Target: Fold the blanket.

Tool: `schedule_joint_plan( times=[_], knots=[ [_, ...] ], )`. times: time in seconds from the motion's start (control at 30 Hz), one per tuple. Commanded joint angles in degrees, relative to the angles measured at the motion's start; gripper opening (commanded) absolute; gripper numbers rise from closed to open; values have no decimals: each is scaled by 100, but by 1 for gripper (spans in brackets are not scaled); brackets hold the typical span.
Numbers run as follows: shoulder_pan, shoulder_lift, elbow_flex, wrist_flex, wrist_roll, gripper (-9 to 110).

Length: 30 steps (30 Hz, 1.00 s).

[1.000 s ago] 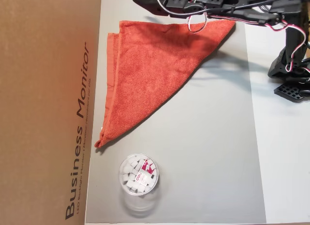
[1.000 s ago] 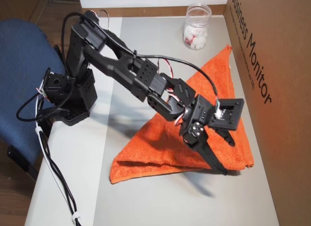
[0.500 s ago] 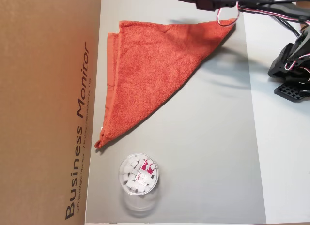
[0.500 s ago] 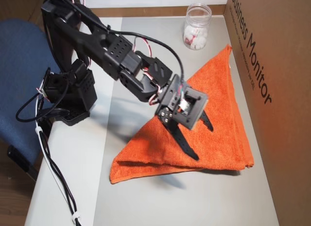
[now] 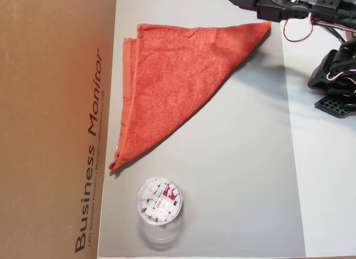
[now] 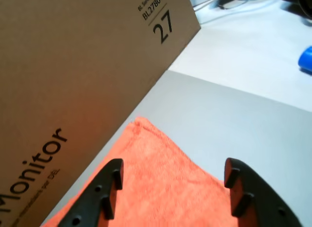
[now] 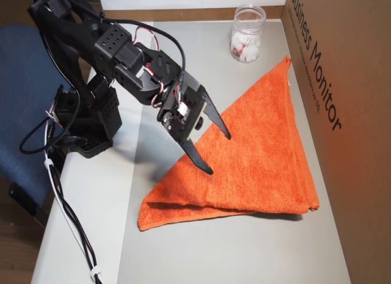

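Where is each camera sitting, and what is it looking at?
An overhead view: straight above the grey mat, looking down on the triangular orange-red terry blanket; arm along the top edge.
Wrist view: on the arm, looking past the open black gripper at the brown cardboard box.
Another overhead view: above, angled, showing the whole arm over the table.
All share the blanket; both overhead views show the clear round tub.
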Motion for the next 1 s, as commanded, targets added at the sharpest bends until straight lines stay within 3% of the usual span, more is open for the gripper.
schedule_joint_plan(
  times=[0.0,0.3,0.47,0.77,0.97],
  knots=[
    [-18,668,9,747,70,21],
    [308,1881,18,3524,79,21],
    [721,2259,88,4562,483,15],
    [1301,2285,132,5432,1415,15],
    [1564,2285,721,5388,2232,15]
  ],
)
